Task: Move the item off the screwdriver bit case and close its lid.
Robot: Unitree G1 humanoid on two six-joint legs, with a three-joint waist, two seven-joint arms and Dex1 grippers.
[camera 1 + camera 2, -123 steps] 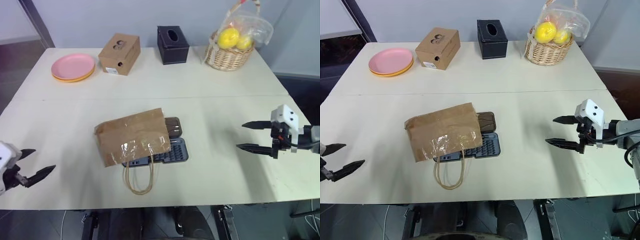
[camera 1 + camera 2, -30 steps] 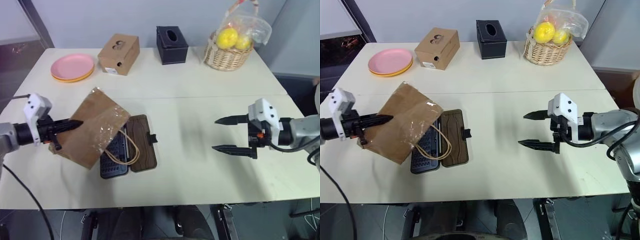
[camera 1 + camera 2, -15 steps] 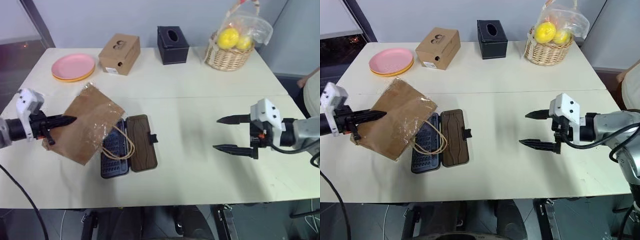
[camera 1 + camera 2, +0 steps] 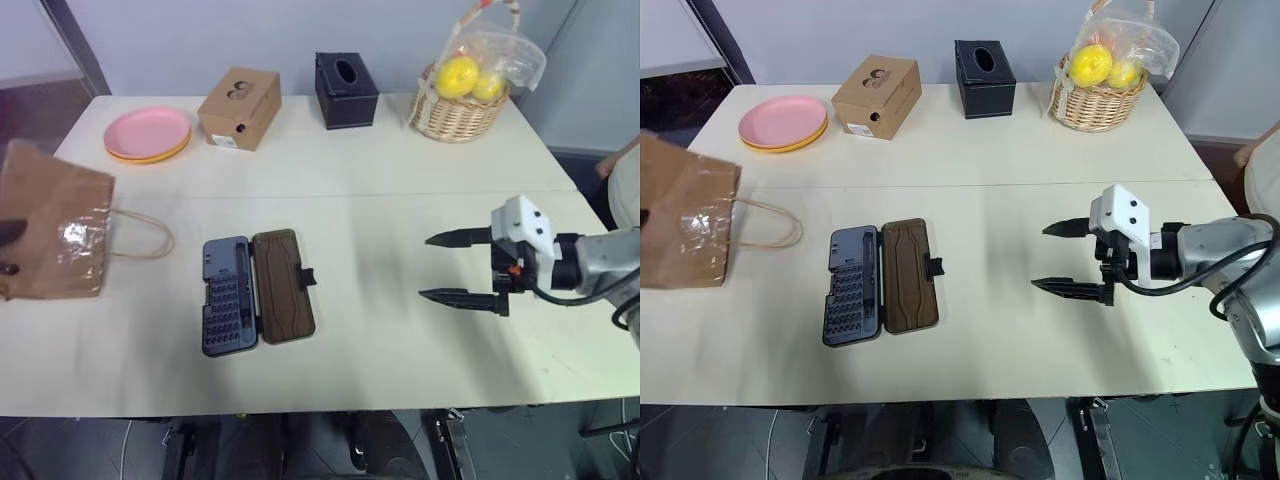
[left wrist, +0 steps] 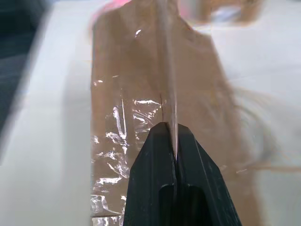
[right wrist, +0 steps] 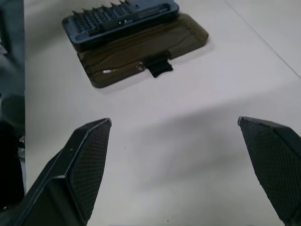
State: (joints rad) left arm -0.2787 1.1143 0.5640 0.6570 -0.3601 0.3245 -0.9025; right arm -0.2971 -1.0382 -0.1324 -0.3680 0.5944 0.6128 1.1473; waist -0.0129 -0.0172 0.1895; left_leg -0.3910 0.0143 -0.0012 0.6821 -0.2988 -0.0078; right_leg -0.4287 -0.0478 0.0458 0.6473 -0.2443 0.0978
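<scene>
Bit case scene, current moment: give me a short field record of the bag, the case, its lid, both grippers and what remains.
item: crinkled brown paper bag with taped patches, clear of the case, out at the table's left edge
holder: left gripper, jaws shut on the bag
case: flat dark grey plastic screwdriver bit case, uncovered, rows of bits showing
lid: smoky brown translucent lid, lying flat open beside the bit tray
right gripper: jaws open, empty, to the right of the case
remaining: lid not yet closed

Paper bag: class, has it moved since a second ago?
Yes. The paper bag has gone left, clear of the bit case, now nearer than the pink plates.
</scene>
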